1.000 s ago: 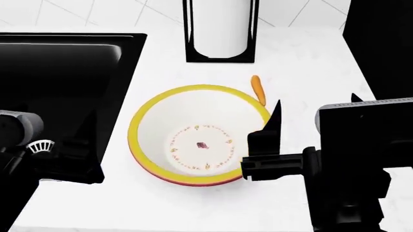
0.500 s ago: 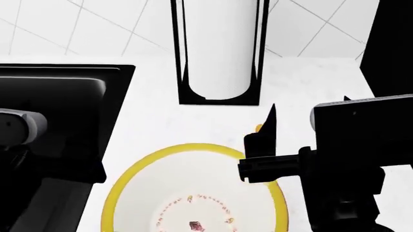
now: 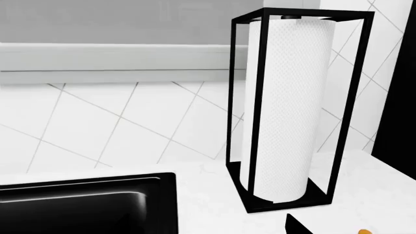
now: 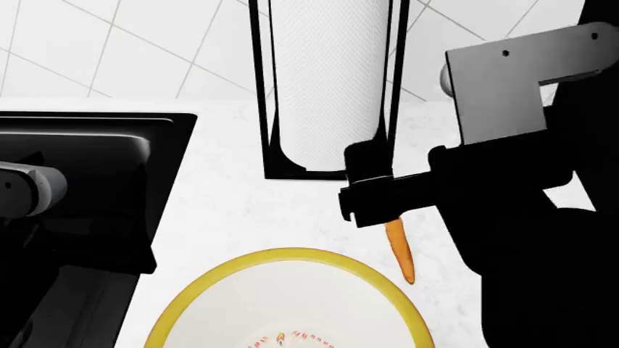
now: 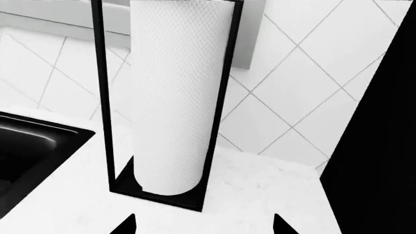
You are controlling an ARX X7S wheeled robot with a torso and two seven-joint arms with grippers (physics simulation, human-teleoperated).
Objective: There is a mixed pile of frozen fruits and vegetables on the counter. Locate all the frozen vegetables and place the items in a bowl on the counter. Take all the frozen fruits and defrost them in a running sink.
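right claw [image 4: 372, 190]: fingers spread, nothing in it
carrot [image 4: 399, 251]: on the desk [image 4: 232, 210] just below the claw
bowl [image 4: 232, 279]: beside carrot
left claw: can't tell

I'm seeing my right end effector [image 4: 372, 190] hanging above the carrot [image 4: 399, 251] lying on the white desk [image 4: 232, 210], just beside the yellow-rimmed bowl [image 4: 208, 293], before the paper-towel holder [image 4: 329, 87].
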